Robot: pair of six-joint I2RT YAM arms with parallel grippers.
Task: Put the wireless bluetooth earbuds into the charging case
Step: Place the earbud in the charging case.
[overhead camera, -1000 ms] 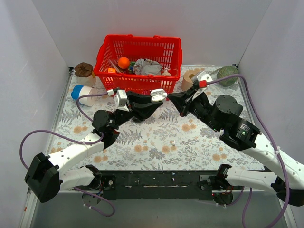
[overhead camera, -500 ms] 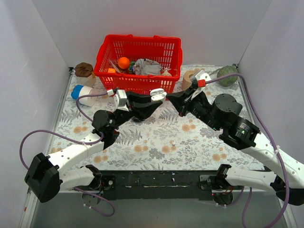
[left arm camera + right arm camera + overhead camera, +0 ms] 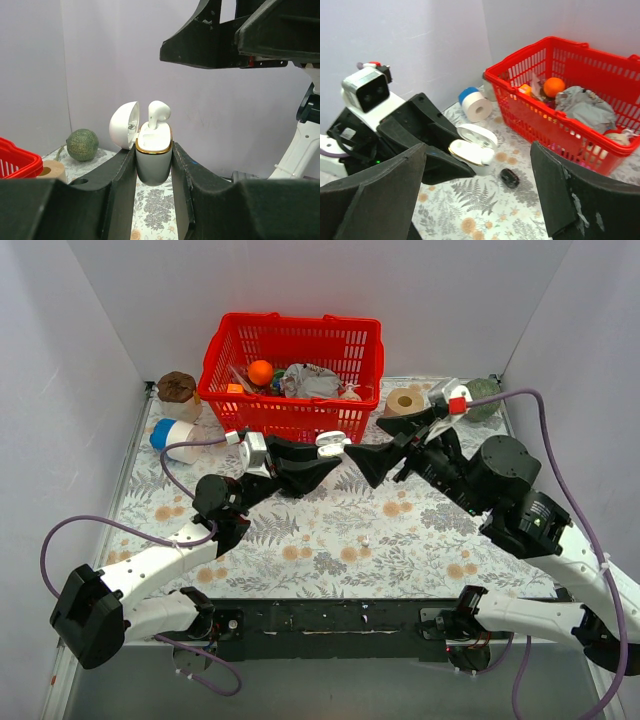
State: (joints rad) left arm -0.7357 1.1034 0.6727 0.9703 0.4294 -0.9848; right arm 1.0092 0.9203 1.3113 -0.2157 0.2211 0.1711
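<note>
We see the left gripper (image 3: 153,152) clamped on the open charging case (image 3: 154,167), held above the worktop's far-middle, with one white earbud (image 3: 157,114) standing upright inside. We see the right gripper (image 3: 366,448) spread wide just beside the case, toward the right edge.

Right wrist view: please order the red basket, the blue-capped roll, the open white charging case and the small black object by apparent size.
Largest: red basket.
Next: charging case, then blue-capped roll. The case looks larger, and it is nearer the camera.
Smallest: small black object.
</note>
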